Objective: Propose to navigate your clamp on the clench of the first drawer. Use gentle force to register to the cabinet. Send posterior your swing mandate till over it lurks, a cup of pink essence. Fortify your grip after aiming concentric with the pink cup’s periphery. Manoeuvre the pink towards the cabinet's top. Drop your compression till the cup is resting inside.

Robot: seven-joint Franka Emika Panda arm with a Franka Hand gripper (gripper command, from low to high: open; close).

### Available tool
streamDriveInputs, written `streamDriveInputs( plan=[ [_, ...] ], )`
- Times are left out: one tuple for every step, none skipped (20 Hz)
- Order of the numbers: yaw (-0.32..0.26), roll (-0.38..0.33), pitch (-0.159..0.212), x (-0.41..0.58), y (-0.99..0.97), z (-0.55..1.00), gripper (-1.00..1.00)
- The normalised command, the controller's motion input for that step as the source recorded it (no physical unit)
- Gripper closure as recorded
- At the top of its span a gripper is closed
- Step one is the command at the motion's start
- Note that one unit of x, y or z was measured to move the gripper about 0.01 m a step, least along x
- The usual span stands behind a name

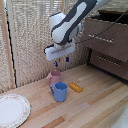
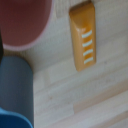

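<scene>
Hovering: hand [image 1: 61, 62] above pink cup [image 1: 54, 77], apart; first drawer [image 1: 107, 39] open.

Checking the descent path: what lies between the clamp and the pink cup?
Nothing: in the exterior view only bare air separates the clamp from the pink cup below it. The blue mug stands beside the cup.

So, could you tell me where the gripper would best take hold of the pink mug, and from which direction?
Probably from above, on the rim. The pink mug stands upright with its mouth open to the gripper hanging over it. The blue mug crowds the near side, so the fingers should pinch the wall on the far side or toward the exterior view's left. Its handle cannot be made out.
</scene>
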Motion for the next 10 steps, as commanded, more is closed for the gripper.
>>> streamDriveInputs(
  plan=[
    [0.0, 0.01, 0.0, 0.477, -0.12, -0.14, -1.0],
    [0.0, 0.016, 0.0, 0.423, -0.1, -0.19, -1.0],
    [0.0, 0.021, 0.011, 0.354, -0.09, -0.23, -1.0],
    [0.0, 0.013, 0.021, 0.206, -0.04, -0.24, -1.0],
    [-0.01, 0.026, 0.055, 0.134, -0.02, -0.29, -1.0],
    [-0.02, 0.033, 0.077, 0.0, 0.0, -0.32, -1.0],
    [-0.032, 0.019, 0.066, 0.0, 0.0, -0.35, -1.0],
    [-0.043, 0.016, 0.088, -0.103, 0.0, -0.33, -1.0],
    [-0.041, 0.012, 0.092, -0.194, 0.0, -0.31, -1.0],
    [-0.044, 0.011, 0.09, -0.254, 0.03, -0.3, -1.0]
  ],
)
